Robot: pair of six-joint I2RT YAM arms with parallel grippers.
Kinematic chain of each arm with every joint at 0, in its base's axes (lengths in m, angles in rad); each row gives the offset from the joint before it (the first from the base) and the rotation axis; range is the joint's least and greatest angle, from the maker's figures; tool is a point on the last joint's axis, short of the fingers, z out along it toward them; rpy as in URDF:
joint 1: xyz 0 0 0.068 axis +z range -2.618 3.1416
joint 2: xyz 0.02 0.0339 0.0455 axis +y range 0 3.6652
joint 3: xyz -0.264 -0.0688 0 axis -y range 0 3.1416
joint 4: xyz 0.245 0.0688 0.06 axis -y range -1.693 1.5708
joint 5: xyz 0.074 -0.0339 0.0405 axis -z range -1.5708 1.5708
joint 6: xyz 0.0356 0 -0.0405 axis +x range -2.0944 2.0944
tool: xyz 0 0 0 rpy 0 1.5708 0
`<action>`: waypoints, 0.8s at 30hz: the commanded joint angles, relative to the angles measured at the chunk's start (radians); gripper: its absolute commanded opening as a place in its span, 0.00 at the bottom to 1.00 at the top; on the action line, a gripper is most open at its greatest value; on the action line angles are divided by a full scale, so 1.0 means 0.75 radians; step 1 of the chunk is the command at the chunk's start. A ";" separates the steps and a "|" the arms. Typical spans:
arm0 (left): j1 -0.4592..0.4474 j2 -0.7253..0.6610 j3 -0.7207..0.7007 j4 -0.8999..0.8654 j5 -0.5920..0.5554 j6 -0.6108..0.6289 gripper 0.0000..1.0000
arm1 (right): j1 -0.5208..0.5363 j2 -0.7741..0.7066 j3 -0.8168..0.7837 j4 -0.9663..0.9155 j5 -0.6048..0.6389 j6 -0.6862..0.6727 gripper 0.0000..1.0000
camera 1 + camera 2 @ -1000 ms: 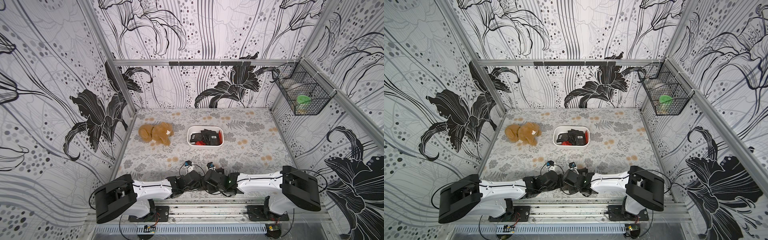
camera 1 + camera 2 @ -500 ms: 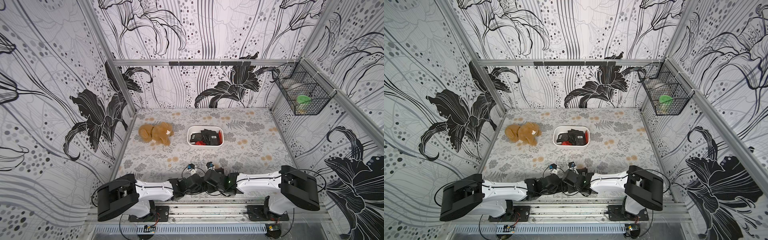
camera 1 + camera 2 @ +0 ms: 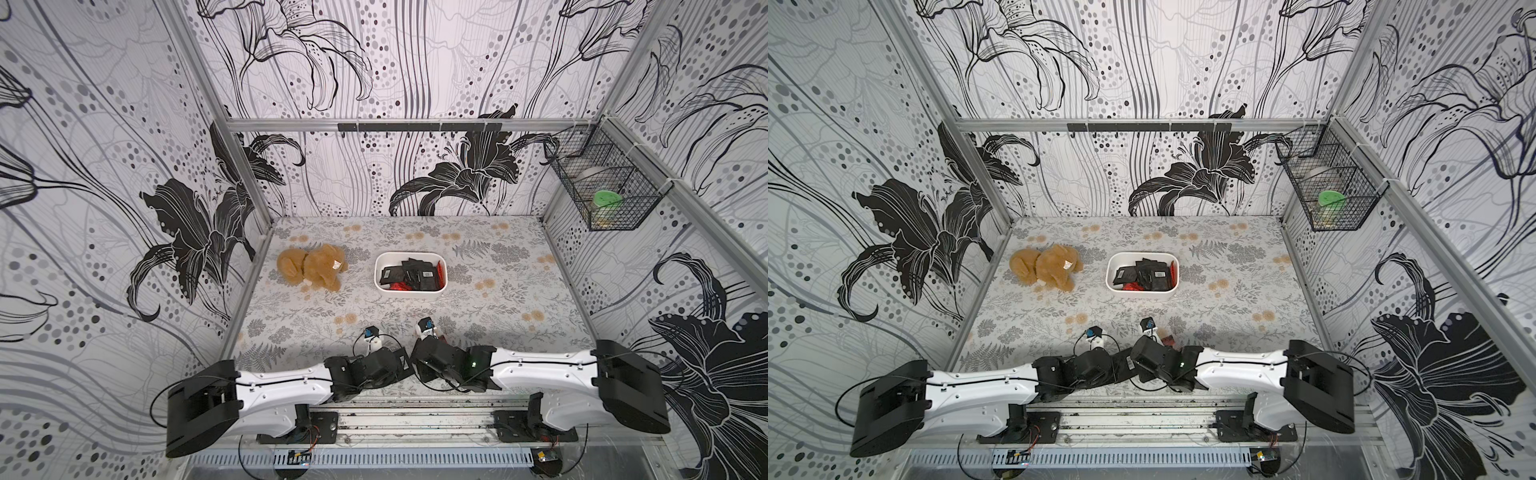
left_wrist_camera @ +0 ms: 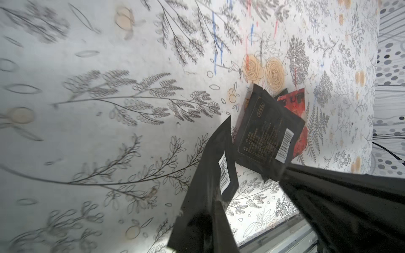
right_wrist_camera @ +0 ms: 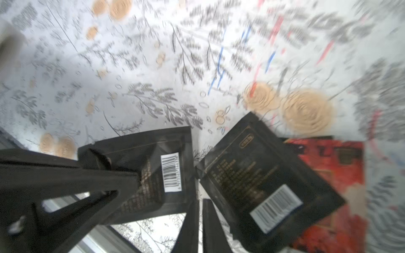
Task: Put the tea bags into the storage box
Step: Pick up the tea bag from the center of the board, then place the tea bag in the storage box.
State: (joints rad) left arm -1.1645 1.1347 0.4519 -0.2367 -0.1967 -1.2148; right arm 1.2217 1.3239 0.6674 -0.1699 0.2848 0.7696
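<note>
Tea bags lie heaped in the white storage box at mid-table, seen only in the two top views. A brown plush toy sits near the box on its left, and a black wire basket hangs on the wall beyond its right side.

Well apart from the box, on the side nearest the robot's base, both arms lie low with their heads almost meeting. From above, part of a black tea bag with a white label and a corner of a red one show there.

The wrist views supply the rest. The left gripper is clamped on a black tea bag with a white barcode label, which sticks out beyond its fingertips. Beside it a second black tea bag lies flat, overlapping the red one.

The right gripper has its jaws nearly together. A thin slit of table shows between them, with nothing in it. Its tips sit at the edge of the second black tea bag, but the blurred right wrist view leaves contact uncertain.
</note>
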 commanded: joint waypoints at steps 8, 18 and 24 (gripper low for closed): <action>0.062 -0.011 0.546 -0.775 -0.542 0.257 0.00 | -0.483 -0.320 -0.152 -0.017 0.118 -0.394 0.20; 0.475 0.633 1.246 -0.684 -0.687 0.760 0.00 | -0.592 -0.580 -0.384 0.138 0.136 -0.385 0.21; 0.691 0.941 1.543 -0.419 -0.243 0.800 0.00 | -0.592 -0.630 -0.424 0.166 0.095 -0.394 0.22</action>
State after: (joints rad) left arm -0.6949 1.7699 1.5200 -0.6682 -0.5323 -0.6682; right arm 0.7799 0.8604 0.3653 -0.0776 0.3714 0.4911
